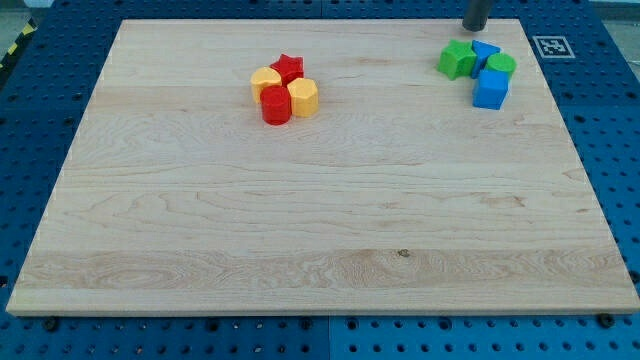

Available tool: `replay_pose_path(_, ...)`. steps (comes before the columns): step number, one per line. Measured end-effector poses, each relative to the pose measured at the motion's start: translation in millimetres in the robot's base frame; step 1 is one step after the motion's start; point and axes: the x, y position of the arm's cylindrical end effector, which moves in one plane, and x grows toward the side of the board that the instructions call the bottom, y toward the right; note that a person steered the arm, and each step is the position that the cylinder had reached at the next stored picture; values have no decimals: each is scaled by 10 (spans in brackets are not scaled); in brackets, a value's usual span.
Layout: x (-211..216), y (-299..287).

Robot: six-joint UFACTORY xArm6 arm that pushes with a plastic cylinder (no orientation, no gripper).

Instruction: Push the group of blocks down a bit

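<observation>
Pale wooden table (320, 230) lies on a blue pegboard base (40, 80). Near its top right corner sits the group: a green star-like block (457, 60), a blue triangular block (484, 52) just right of it, a green cylinder (502, 66) and a blue cube (490, 90), all touching or just beside one another. Little room separates them from the top and right edges; bare wood runs wide below. My tip (474, 28) stands just above the group, apart from it; there is no pincer on this rod. Well to the left cluster a red star block (288, 68), a yellow heart-like block (265, 81), a yellow hexagonal block (304, 98) and a red cylinder (276, 106). A black-and-white marker (551, 46) lies off the corner.
</observation>
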Motion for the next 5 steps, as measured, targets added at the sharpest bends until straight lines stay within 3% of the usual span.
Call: replay_pose_path(5,755,-164)
